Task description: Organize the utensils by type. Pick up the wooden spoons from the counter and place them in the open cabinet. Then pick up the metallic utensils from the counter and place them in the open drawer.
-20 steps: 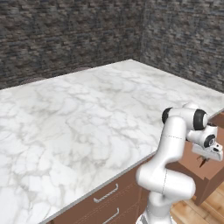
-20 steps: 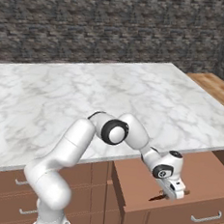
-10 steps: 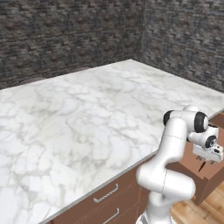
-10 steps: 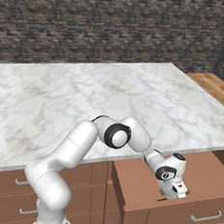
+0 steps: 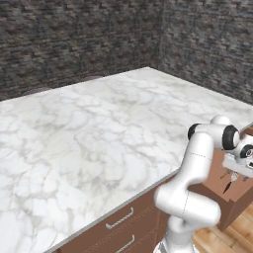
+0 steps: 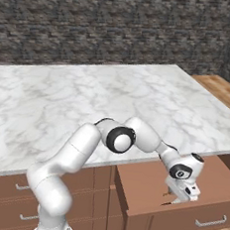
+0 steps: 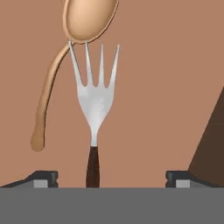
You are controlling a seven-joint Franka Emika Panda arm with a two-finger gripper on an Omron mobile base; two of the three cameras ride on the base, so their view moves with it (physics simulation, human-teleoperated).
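Observation:
My gripper (image 7: pixel 111 179) hangs inside the open drawer (image 6: pixel 147 190), and its jaws stand wide apart. A fork (image 7: pixel 95 103) with metal tines and a dark brown handle lies on the drawer floor between the fingertips (image 7: pixel 43 178), touched by neither. A tan wooden spoon (image 7: pixel 87 19) lies just beyond it, its bowl at the tips of the tines and its curved handle trailing along the fork's left. In the base views the gripper (image 6: pixel 181 195) (image 5: pixel 231 180) points down into the drawer (image 5: pixel 232 195).
The marble counter (image 5: pixel 99 128) (image 6: pixel 88 99) stretches in front of the dark stone wall. Closed drawers with metal handles (image 5: pixel 120 219) sit under the counter. The open drawer's front carries a handle (image 6: pixel 210 222). A darker drawer wall (image 7: pixel 210 148) rises at the right of the hand view.
The jaws are still wide open, and the fork still lies on the drawer floor. The hand has risen slightly in the drawer.

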